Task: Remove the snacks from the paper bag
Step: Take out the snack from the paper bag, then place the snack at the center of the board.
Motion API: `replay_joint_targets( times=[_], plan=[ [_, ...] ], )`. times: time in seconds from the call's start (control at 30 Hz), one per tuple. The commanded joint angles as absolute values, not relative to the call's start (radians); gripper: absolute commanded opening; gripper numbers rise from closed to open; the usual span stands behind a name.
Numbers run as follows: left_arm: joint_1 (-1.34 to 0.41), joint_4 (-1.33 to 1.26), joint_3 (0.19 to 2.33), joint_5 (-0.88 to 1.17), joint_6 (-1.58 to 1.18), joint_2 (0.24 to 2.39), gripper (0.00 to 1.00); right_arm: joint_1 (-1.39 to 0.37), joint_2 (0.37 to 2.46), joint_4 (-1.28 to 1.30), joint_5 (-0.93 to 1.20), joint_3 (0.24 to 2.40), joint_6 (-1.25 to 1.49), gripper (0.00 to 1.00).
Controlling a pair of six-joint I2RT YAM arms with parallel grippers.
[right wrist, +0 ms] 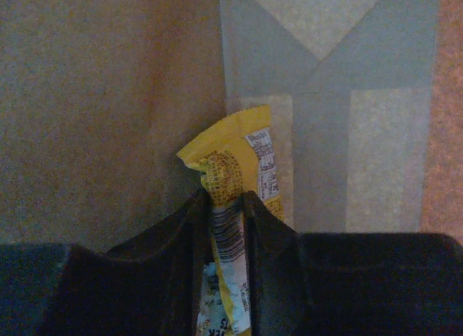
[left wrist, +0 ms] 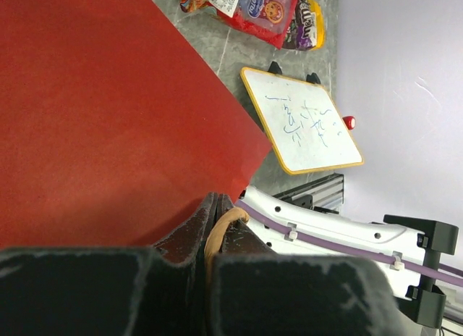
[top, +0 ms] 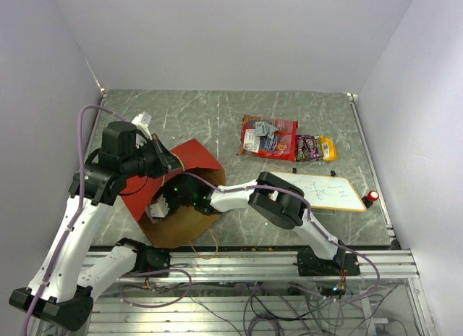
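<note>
Grip first: the right claw (right wrist: 226, 200) is drawn nearly together on a yellow packet (right wrist: 240, 153), its two dark fingers (right wrist: 264, 234) pinching the crimped wrapper just below its upper end, with the barcode strip running down between them. It works deep inside the paper bag (top: 189, 156) — a brown kraft wall stands close on the claw's left and the folded bottom panel lies just behind the packet, so there is little room on either side. The left claw (left wrist: 219, 206) is pressed shut on the tan twisted handle (left wrist: 215, 242) at the bag's rim, holding the red upper panel lifted. From above, the bag lies tipped over at the near left of the surface (top: 217, 115), its mouth turned toward the near edge and the right arm, a second handle loop (top: 210, 242) trailing over the metal rail. Well apart, across a stretch of marbled surface toward the far right, lie a flat red bag (top: 269, 138), a dark purple packet (top: 307, 146) touching it and a yellow one (top: 328, 148) just beyond. A white board (top: 327, 192) lies beside the right arm's elbow, a red knob (top: 372, 197) at its end near the surface's right edge.
</note>
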State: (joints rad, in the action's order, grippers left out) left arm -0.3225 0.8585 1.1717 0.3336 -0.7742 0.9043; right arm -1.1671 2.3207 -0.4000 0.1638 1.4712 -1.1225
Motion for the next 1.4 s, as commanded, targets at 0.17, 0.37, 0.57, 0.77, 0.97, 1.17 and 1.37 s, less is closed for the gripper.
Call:
replay_joint_targets(
  times=[0.17, 0.37, 0.57, 0.77, 0.97, 1.17, 1.37],
  plan=[
    [-0.324, 0.837, 1.191, 0.277, -0.785, 0.877, 0.07, -1.175, 2.179, -0.395, 0.189, 1.387, -1.087, 0.11],
    [-0.324, 0.797, 1.18, 0.26, -0.791, 0.885, 0.07, -1.194, 2.03, -0.353, 0.21, 1.258, -1.028, 0.02],
    [-0.324, 0.734, 1.126, 0.261, -0.81, 0.872, 0.07, -1.248, 1.823, -0.244, 0.243, 1.122, -0.887, 0.0],
    [-0.323, 0.719, 1.078, 0.248, -0.799, 0.856, 0.07, -1.359, 1.538, -0.078, 0.148, 0.956, -0.701, 0.0],
    [-0.324, 0.672, 1.036, 0.266, -0.8, 0.85, 0.07, -1.448, 1.283, 0.116, -0.134, 0.938, -0.488, 0.0],
    [-0.324, 0.671, 1.034, 0.282, -0.777, 0.862, 0.07, -1.453, 1.128, 0.205, -0.512, 1.043, -0.505, 0.0],
    [-0.324, 0.702, 1.067, 0.288, -0.736, 0.875, 0.07, -1.346, 1.061, -0.152, -0.757, 0.964, -0.778, 0.0]
  ],
)
